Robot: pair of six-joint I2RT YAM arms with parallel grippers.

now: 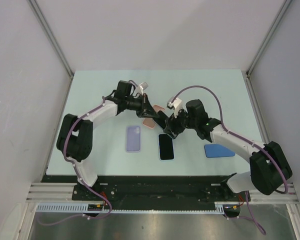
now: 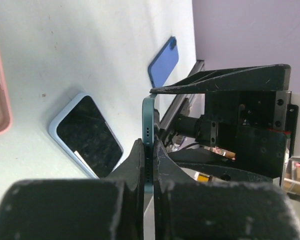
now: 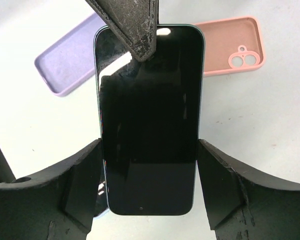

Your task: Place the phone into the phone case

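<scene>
The phone (image 3: pixel 147 120) hangs in the air over the middle of the worktop (image 1: pixel 90 95), held by the left arm. The left tool (image 2: pixel 149 150) is clamped on its front and back at one short end. The right tool (image 3: pixel 149 165) is opening around its two long edges, and its fingers flank it without gripping. With two grips on one rigid slab, the arms could fight each other, so the step in hand is probably to leave the left tool to carry. The right should be fully clear before the left moves, though an edge grip seems the better one for lowering the phone flat. Just beyond the phone the pink case (image 3: pixel 230 47) lies open side up with its camera cutout showing. It appears the nearest empty case. A lilac case (image 3: pixel 70 65) lies on the other side and a blue case (image 2: pixel 163 60) sits farther off. A second phone (image 2: pixel 87 135), with a pale rim, rests on the worktop below. Turn the phone's camera corner toward the cutout, seat one end first, then press the other down.
</scene>
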